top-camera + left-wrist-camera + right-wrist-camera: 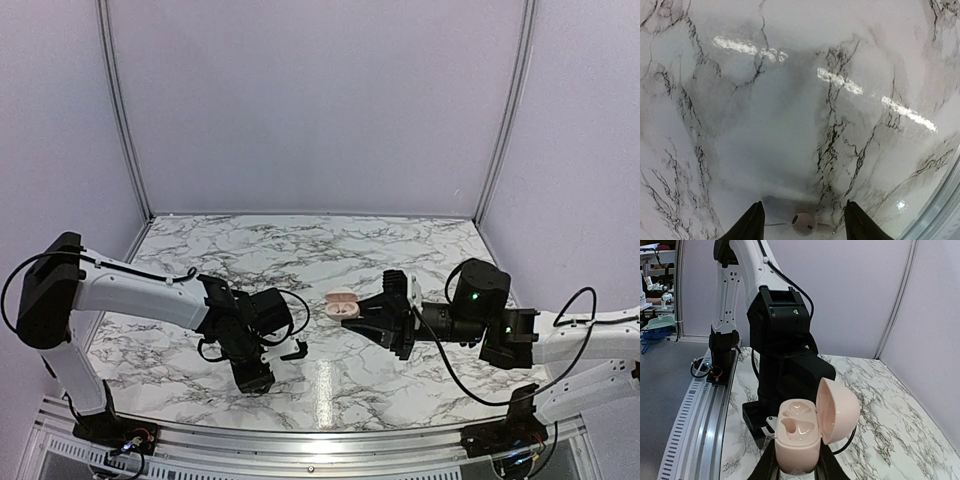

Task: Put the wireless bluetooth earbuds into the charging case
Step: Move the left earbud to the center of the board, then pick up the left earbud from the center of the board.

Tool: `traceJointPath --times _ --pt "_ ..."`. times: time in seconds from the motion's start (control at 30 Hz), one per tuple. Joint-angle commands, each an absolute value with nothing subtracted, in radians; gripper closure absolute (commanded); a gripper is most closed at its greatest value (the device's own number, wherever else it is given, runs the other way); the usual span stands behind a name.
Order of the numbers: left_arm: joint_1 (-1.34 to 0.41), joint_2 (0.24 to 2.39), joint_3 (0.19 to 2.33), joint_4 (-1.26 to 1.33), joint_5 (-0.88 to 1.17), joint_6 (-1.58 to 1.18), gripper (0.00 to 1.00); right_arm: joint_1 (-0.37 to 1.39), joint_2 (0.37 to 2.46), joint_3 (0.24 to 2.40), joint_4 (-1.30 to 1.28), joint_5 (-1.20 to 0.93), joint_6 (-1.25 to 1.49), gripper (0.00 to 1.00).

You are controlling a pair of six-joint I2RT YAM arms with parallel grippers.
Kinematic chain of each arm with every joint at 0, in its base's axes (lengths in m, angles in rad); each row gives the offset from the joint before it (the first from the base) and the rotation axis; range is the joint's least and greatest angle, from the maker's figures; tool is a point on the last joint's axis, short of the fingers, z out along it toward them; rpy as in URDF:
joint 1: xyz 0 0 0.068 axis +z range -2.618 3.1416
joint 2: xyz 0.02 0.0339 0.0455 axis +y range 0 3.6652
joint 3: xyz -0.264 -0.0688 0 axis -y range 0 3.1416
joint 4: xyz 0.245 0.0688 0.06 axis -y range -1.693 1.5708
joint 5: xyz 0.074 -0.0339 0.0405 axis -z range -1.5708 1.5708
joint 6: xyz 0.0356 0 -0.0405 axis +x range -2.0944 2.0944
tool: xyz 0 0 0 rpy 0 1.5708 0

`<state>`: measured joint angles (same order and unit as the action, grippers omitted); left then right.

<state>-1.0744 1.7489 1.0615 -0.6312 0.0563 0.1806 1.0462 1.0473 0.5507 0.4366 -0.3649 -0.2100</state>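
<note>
the task looks barely started, with neither socket filled. the right fingers [765,469] are closed on the lower body of the charging case [795,447] and hold it upright above the bench [400,250], near the middle of it. its lid [840,410] is swung open to one side, and the two pinkish sockets [797,422] inside look empty. the left fingers [752,225] point down at the bench, spread apart and gripping nothing. between them, touching neither, a small pale rounded piece with a short stem [804,223] lies on the marble. it reads as one earbud, though it sits at the very edge of the left wrist view and is hard to make out. a second earbud is not visible anywhere. by my judgement both earbuds remain to be picked up, carried to the case and seated, and then perhaps the lid shut.
</note>
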Motion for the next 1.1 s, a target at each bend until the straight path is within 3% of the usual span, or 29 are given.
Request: traceJointPath --times 0.0,0.17,0.47,1.07 --pt "-1.08 1.743 1.106 -0.69 0.063 0.115 0.42 1.053 1.034 0.586 0.419 -0.364 -0.204 1.0" --pt "-1.08 1.676 1.107 -0.702 0.007 -0.053 0.41 1.05 1.023 0.58 0.421 -0.36 -0.195 1.0" --pt "-1.085 1.61 1.03 -0.719 -0.031 -0.234 0.29 1.036 1.03 0.579 0.424 -0.372 -0.188 1.0" --pt "-1.094 1.711 1.03 -0.735 -0.025 -0.336 0.4 1.025 1.033 0.577 0.426 -0.377 -0.177 1.0"
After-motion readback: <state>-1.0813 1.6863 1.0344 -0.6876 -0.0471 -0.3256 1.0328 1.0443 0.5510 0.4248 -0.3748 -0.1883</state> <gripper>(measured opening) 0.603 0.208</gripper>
